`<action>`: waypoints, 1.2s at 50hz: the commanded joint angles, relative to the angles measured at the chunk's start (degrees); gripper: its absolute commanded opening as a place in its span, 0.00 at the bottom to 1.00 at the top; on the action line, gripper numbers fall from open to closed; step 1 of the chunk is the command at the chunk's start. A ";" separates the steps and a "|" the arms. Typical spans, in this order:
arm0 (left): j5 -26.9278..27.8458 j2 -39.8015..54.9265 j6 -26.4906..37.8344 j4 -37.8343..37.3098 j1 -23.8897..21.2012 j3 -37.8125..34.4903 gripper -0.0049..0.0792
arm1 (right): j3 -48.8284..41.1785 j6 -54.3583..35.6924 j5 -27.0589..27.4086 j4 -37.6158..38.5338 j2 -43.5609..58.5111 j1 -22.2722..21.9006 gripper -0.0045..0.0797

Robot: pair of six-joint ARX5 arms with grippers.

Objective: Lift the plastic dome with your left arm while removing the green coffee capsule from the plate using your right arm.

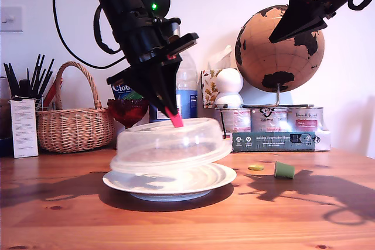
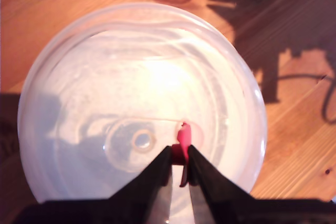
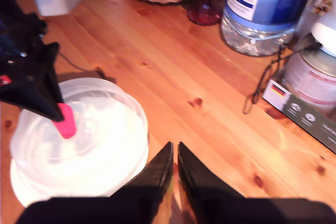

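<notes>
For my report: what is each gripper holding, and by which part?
My first gripper grips the plastic dome by its red-pink tab. My second gripper holds nothing.

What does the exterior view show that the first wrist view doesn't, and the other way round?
Only the exterior view: the round white plate under the lifted, tilted translucent plastic dome, a small flat yellow disc on the wooden table, the wicker basket, the globe, and my second gripper raised high.

Only the first wrist view: the dome's top from above, with its small central ring.

Both: my first gripper with jaws shut on the dome's red-pink tab, and the pale green coffee capsule lying on the table, off the plate.
</notes>
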 commanded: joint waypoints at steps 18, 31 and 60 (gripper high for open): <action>0.15 5.31 1.01 0.17 -1.16 -0.70 0.03 | -0.76 -0.35 -0.39 0.92 -0.07 -0.48 0.04; 1.70 5.35 0.98 -0.17 -1.25 -0.70 0.03 | -0.76 -0.33 -0.81 0.92 -0.07 -0.48 0.04; 2.19 5.33 1.42 -0.37 -1.18 -0.70 0.52 | -0.76 -0.31 -0.83 1.38 -0.07 -0.46 0.04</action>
